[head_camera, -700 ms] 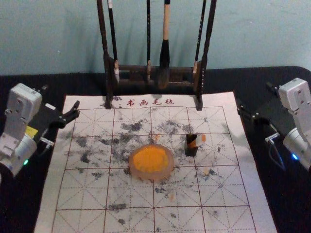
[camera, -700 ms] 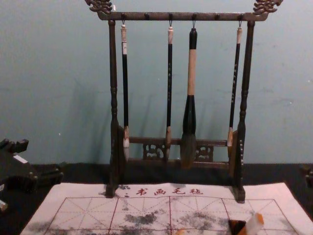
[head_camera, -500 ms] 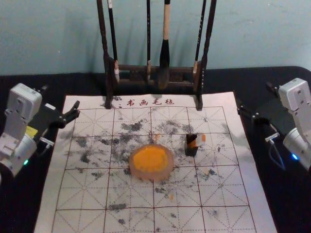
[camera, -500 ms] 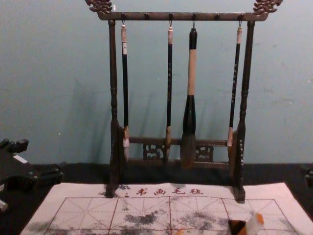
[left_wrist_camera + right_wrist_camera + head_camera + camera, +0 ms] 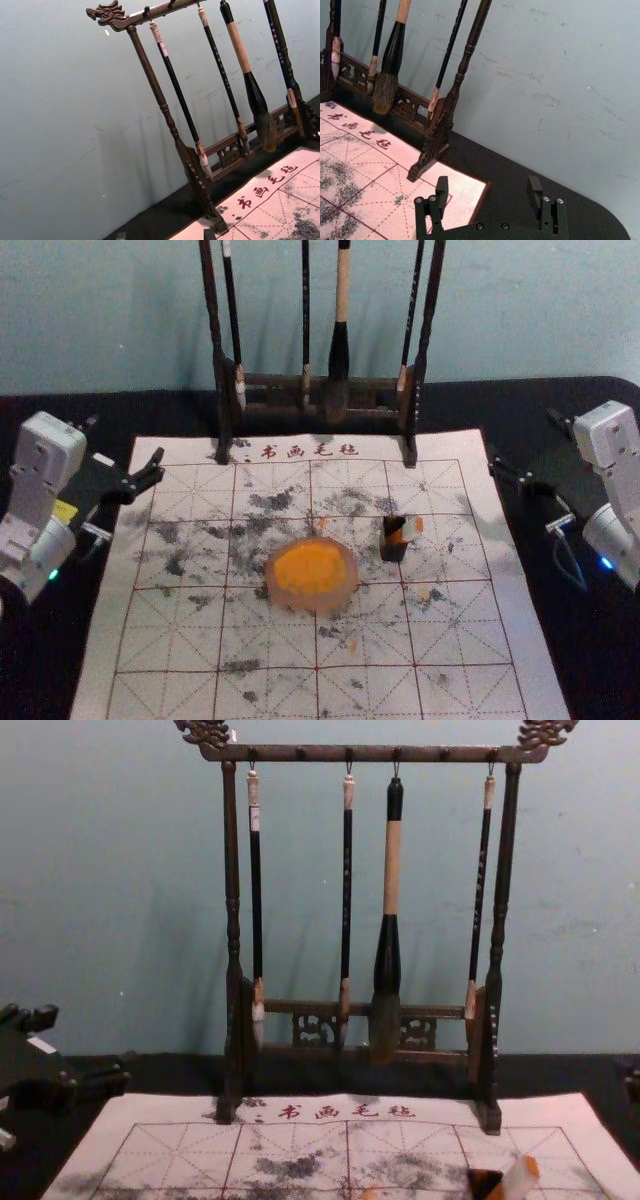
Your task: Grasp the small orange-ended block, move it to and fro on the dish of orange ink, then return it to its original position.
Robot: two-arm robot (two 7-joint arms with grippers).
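Red print [image 5: 310,452]: 书画毛毡, mat's [image 5: 165,645] 12 o'clock edge.
Block [image 5: 411,530]: tilted, at black holder [image 5: 393,552], orange-ink dish's [image 5: 310,602] 2 o'clock.
Left gripper [image 5: 127,437]: spread wide, mat's 10 o'clock.
Right gripper [image 5: 523,436]: spread wide, mat's 2 o'clock.

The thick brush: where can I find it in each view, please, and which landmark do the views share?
Head view: thick brush at upper middle, slightly right of centre, its top cut off.
Chest view: right of centre, hanging from the rack's top bar.
Left wrist view: slanting between two thin brushes, bristles at the lower rail.
Right wrist view: also between two thin brushes, its top cut off.
Shared landmark: the rack, its lower rail behind the thick bristles.
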